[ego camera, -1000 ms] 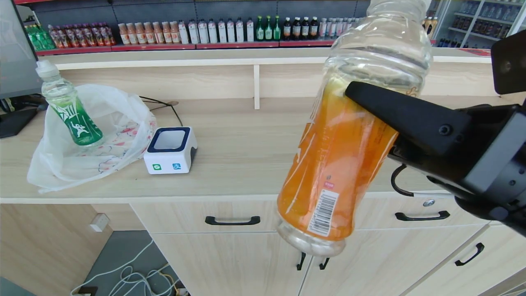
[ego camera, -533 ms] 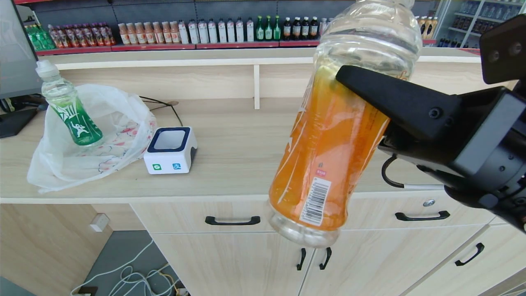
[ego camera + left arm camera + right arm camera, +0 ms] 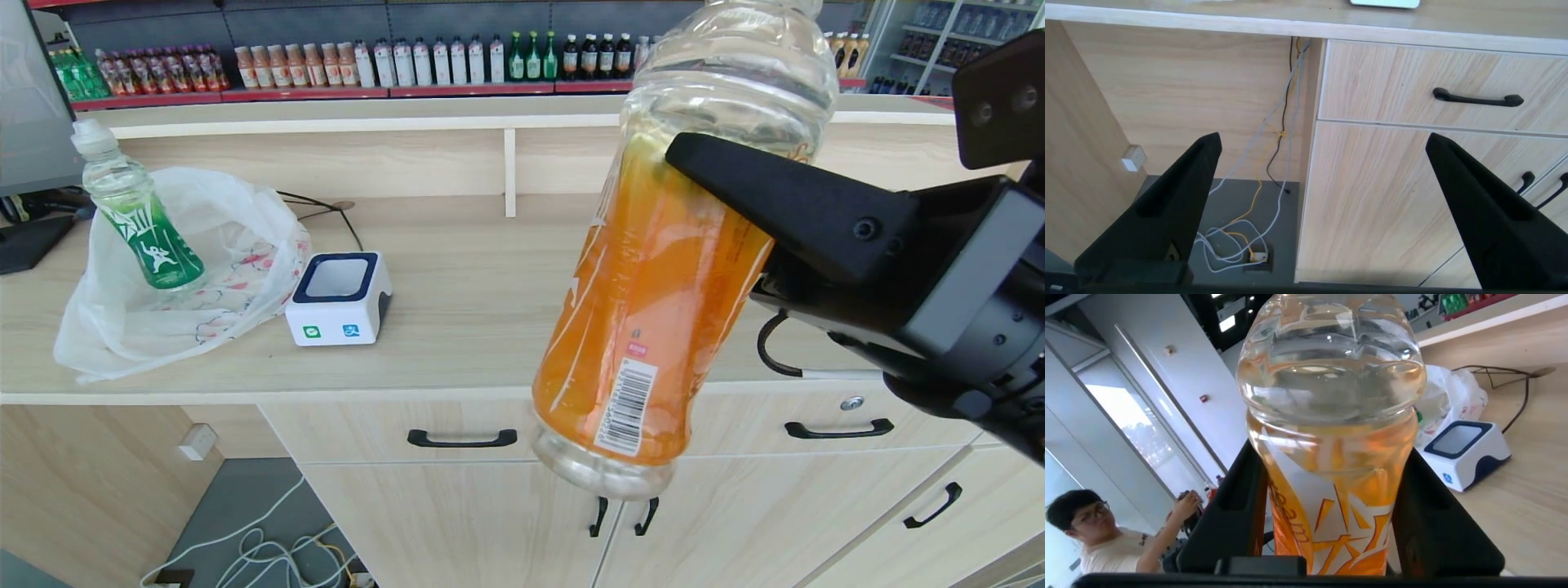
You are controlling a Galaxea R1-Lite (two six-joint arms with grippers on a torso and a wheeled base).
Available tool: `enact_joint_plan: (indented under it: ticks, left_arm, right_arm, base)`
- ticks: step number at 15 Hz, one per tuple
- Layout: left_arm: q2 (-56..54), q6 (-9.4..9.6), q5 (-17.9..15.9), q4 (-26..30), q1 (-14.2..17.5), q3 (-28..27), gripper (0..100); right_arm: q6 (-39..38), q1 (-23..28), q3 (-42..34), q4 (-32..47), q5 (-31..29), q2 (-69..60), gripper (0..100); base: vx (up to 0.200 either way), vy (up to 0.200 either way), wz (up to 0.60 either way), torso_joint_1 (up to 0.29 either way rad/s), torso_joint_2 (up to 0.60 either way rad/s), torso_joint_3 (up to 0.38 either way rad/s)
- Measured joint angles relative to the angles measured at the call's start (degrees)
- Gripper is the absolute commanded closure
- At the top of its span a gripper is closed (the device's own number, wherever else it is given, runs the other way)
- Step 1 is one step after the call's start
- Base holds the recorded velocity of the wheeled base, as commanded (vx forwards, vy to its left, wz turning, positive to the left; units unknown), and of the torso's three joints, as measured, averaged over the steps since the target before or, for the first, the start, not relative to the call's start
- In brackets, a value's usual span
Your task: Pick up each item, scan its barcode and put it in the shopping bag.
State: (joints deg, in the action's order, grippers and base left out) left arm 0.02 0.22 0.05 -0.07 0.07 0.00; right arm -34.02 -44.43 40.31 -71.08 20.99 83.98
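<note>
**Desk:** Where are we?

**Operator:** I've got the clear plastic bottle of orange drink (image 3: 653, 286) in the air, filling the centre-right of my head view. It's tilted, and its lower end hangs in front of the drawer fronts. The right gripper (image 3: 1334, 469) comes in from the right edge with its jaws clamped on the bottle's waist, one black finger on each side.

**Desk:** And the barcode?

**Operator:** The white barcode patch (image 3: 627, 407) is low on the label and faces my head camera (not the reader, which doesn't help us). The small white scanner box with the dark blue rim (image 3: 336, 298) sits on the pale wooden counter (image 3: 490, 327), left of centre and well apart from the bottle.

**Desk:** What about the bag?

**Operator:** The white plastic shopping bag (image 3: 245, 245) lies crumpled at the left of the frame, just beside the scanner. A clear bottle with a green label (image 3: 143, 220) leans inside it, so I'd count that one as done.

**Desk:** And the left arm?

**Operator:** The left gripper (image 3: 1319, 155) is held above counter height, back from the cabinet, jaws wide apart and holding nothing.

**Desk:** So how far along are we?

**Operator:** My read is one item bagged and one in hand. The orange bottle needs its barcode turned and carried over to the scanner's window, then it goes into the bag. I can't tell from here whether more items are waiting.
</note>
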Motion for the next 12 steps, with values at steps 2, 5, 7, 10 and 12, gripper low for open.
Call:
enact_joint_plan:
  ticks: [2,5,7,10,12]
  left_arm:
    - [0.0,0.0,-0.02,0.0,0.0,0.0,0]
    - [0.0,0.0,0.0,0.0,0.0,0.0,0]
    - [0.0,0.0,0.0,0.0,0.0,0.0,0]
    - [0.0,0.02,0.0,0.0,-0.02,0.0,0]
    - [0.0,0.0,0.0,0.0,0.0,0.0,0]
  right_arm:
    - [0.0,0.0,-0.27,-0.02,0.0,-0.28,100]
    - [0.01,0.0,-0.4,-0.02,-0.02,-0.5,100]
    - [0.11,-0.11,-0.4,0.0,-0.02,-0.55,100]
    - [0.63,-0.51,-0.82,-0.09,-0.02,-0.6,100]
    - [1.13,-0.82,-1.37,-0.11,0.0,-0.72,100]
  base:
    - [0.0,0.0,0.0,0.0,0.0,0.0]
    - [0.0,0.0,0.0,0.0,0.0,0.0]
    - [0.0,0.0,0.0,0.0,0.0,0.0]
    - [0.0,0.0,0.0,0.0,0.0,0.0]
    - [0.0,0.0,0.0,0.0,0.0,0.0]
